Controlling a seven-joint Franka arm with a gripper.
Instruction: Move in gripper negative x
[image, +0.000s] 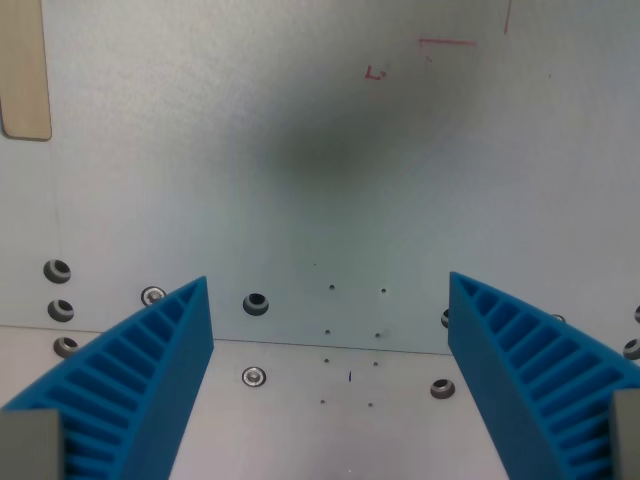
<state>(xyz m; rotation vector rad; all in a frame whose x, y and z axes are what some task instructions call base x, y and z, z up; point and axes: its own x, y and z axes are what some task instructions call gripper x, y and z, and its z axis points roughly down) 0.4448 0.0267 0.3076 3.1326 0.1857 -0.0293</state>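
Wrist view, looking straight down. I see the gripper (330, 300) with both blue ribbed fingers (140, 390) rising from the near corners; jaws stand wide apart, nothing between them. Below is a pale grey metal table (320, 180), bare in the gap. A seam (330, 346) runs left to right across the plate, just short of the fingertips. Several screw heads along it: one dark recessed hole (256, 303) on the far side of the seam, one bright screw (254, 377) on the near side, more at both edges. A cluster of tiny pinholes (352, 345) sits between the fingers. Far left, a tan wooden strip (25, 70) with rounded corner. On the far side, right of centre, faint red pen marks (420, 55). A soft dark shadow (330, 150) lies mid-plate.
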